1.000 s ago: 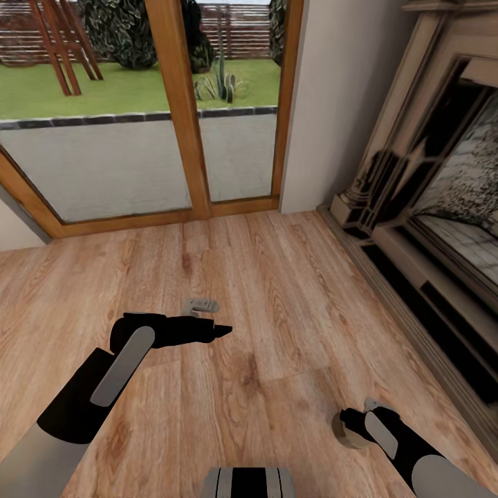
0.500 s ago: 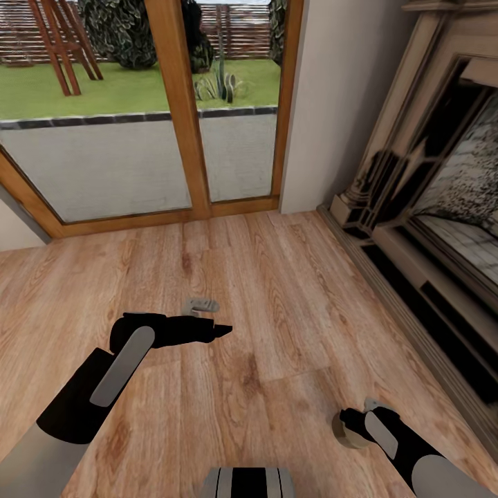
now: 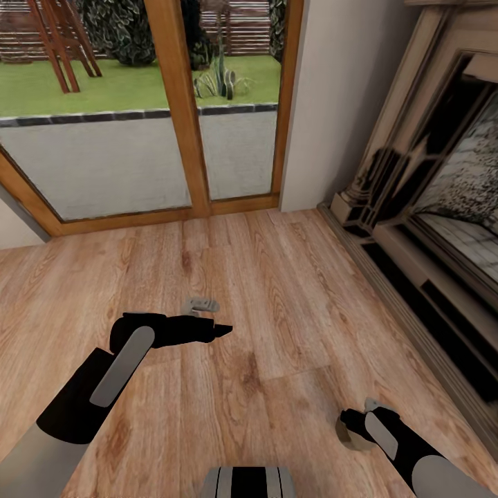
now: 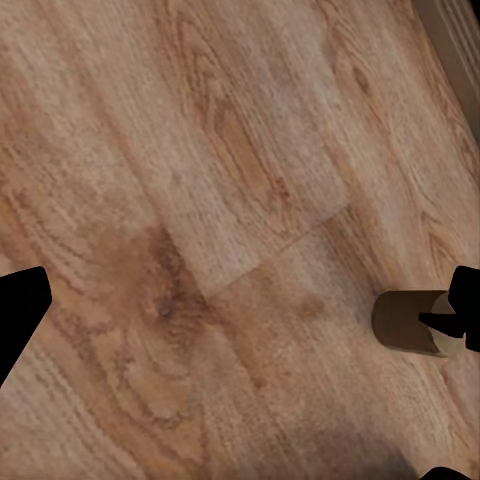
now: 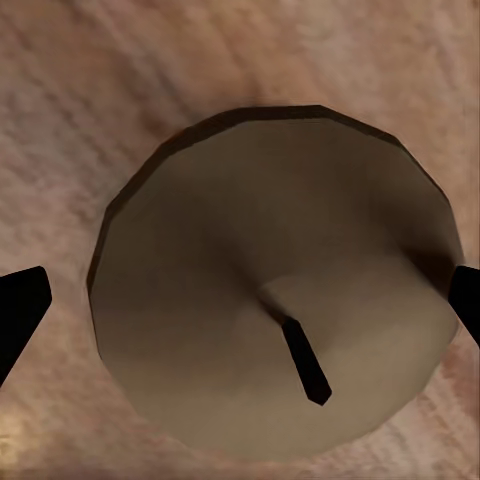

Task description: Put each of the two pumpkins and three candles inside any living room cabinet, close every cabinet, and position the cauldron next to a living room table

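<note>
One candle [image 3: 348, 434], a short tan cylinder with a dark wick, stands on the wood floor at the lower right. In the right wrist view the candle [image 5: 270, 290] is seen from straight above. My right gripper [image 3: 354, 427] hangs over it, open, with a fingertip on either side. One fingertip [image 5: 20, 310] stands a small gap off the candle; the other is at its rim. My left gripper [image 3: 223, 330] hovers open over bare floor at mid-left, with nothing in it. The left wrist view also catches the candle [image 4: 405, 322] from the side. The pumpkins, cabinet and cauldron are out of view.
A stone fireplace [image 3: 429, 173] with a raised hearth edge runs along the right. Wood-framed glass doors [image 3: 180, 124] and a wall corner [image 3: 325, 104] close off the far side. Open wood floor [image 3: 277, 290] lies between my arms.
My right gripper has sunk a little lower around the candle. The head view has shifted very slightly. The left arm has not moved.
</note>
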